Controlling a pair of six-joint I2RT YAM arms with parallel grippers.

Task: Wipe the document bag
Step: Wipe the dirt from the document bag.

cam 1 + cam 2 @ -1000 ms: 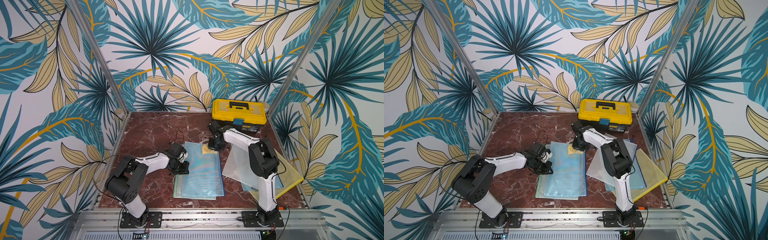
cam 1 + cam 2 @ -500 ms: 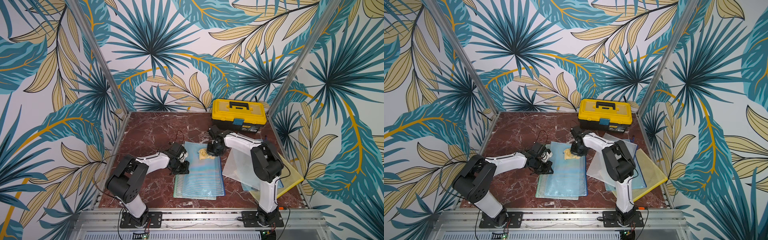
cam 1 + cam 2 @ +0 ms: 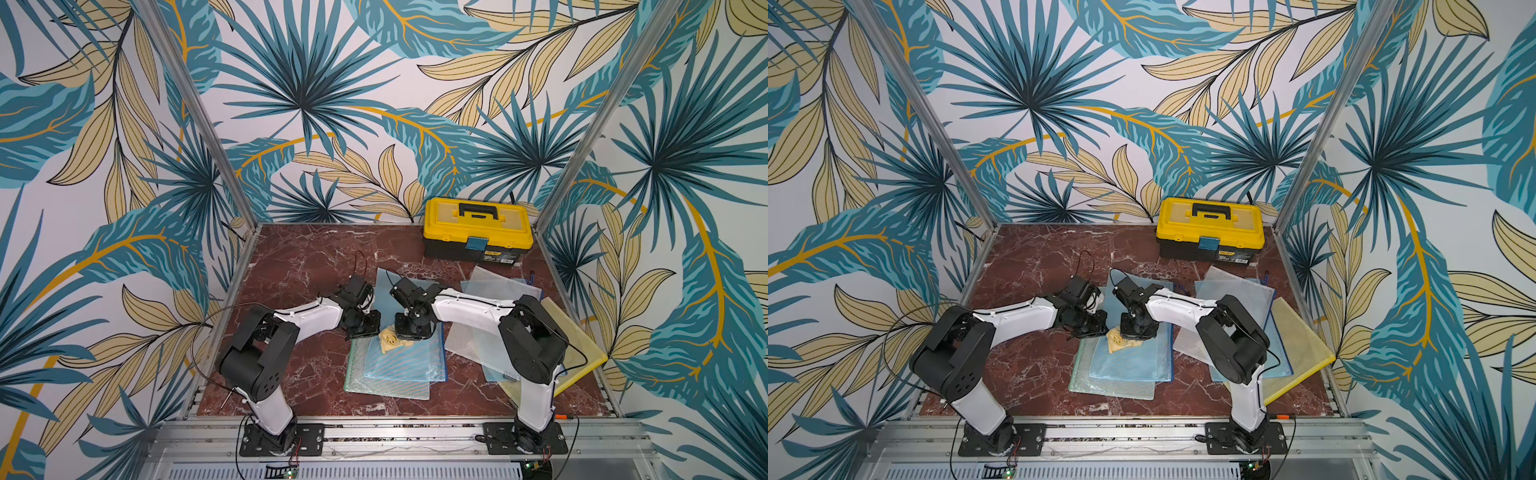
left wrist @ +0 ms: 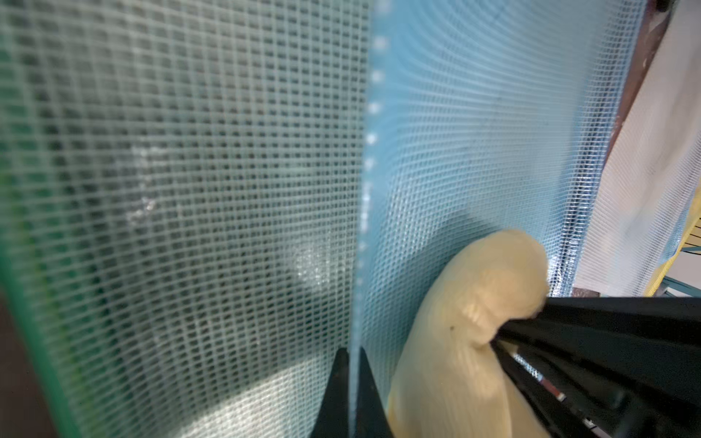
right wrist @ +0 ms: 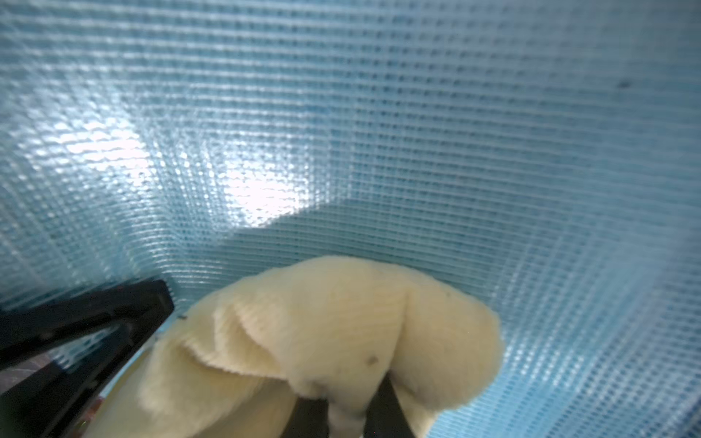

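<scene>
A blue mesh document bag lies flat in the middle of the marble floor, on top of a green mesh bag. My left gripper is shut on the blue bag's left edge, which runs thin between its black fingertips. My right gripper is shut on a crumpled pale yellow cloth, which rests on the blue bag close beside the left gripper. In the left wrist view the cloth bulges over the blue mesh.
A yellow and black toolbox stands at the back right. A pile of other mesh bags, with a yellow one under them, lies to the right below the right arm. Patterned walls and metal posts close in three sides.
The right gripper has dragged the cloth from the far end of the blue bag toward the front and left, up beside the left gripper. The left gripper has kept its hold and moved a little toward the back.
</scene>
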